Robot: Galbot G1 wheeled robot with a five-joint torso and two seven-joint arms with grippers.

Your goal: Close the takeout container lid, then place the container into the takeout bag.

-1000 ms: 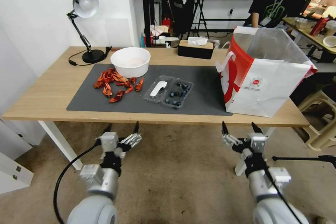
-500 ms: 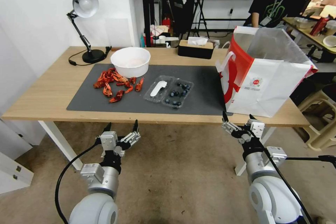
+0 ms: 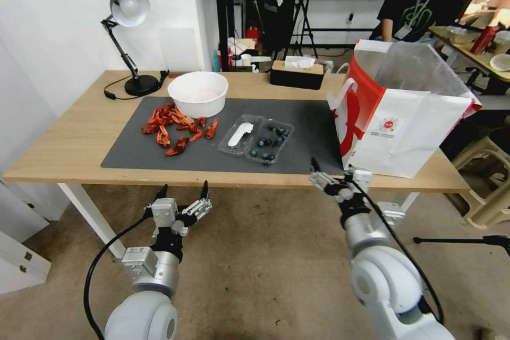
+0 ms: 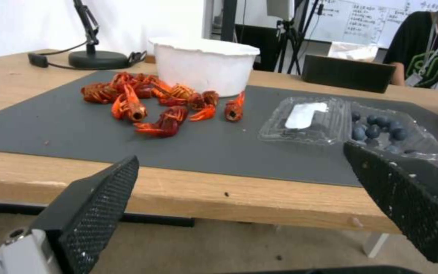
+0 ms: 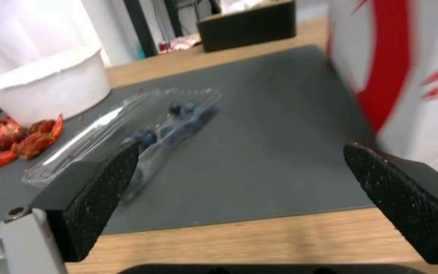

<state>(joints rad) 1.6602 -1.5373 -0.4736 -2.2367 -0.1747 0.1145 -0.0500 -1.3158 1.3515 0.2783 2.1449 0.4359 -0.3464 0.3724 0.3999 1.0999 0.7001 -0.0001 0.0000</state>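
Since a second ago, your right tool (image 3: 332,172) has moved forward from short of the surface's front edge and swung inward, so it now sits at that edge, just past the dark mat's (image 3: 159,151) front right corner; your left tool (image 3: 182,192) has barely shifted and hangs in front of that edge, short of the wood.

You have a wooden surface (image 3: 79,138) with the mat laid along its middle. At the right end, near the front right corner, the takeout bag (image 3: 409,127) stands upright with its mouth open, silvery lining showing, one red side panel facing the mat. On the mat's back left part a round white bowl (image 3: 197,93) sits, with a heap of red crayfish (image 3: 172,127) just in front of it. A black desk lamp (image 3: 130,26) stands at the back left corner, and a dark tissue box (image 3: 297,74) sits along the back edge.

Your takeout container (image 3: 270,141) lies on the mat's middle, well apart from the bag, swung fully open and flat: the blueberry half is toward the bag, and the lid (image 3: 241,134) with its white label lies beside it toward the crayfish.

Both tools stand with fingers spread wide apart and hold nothing; in the wrist views the open container lies off to one side, partly behind a black pad.
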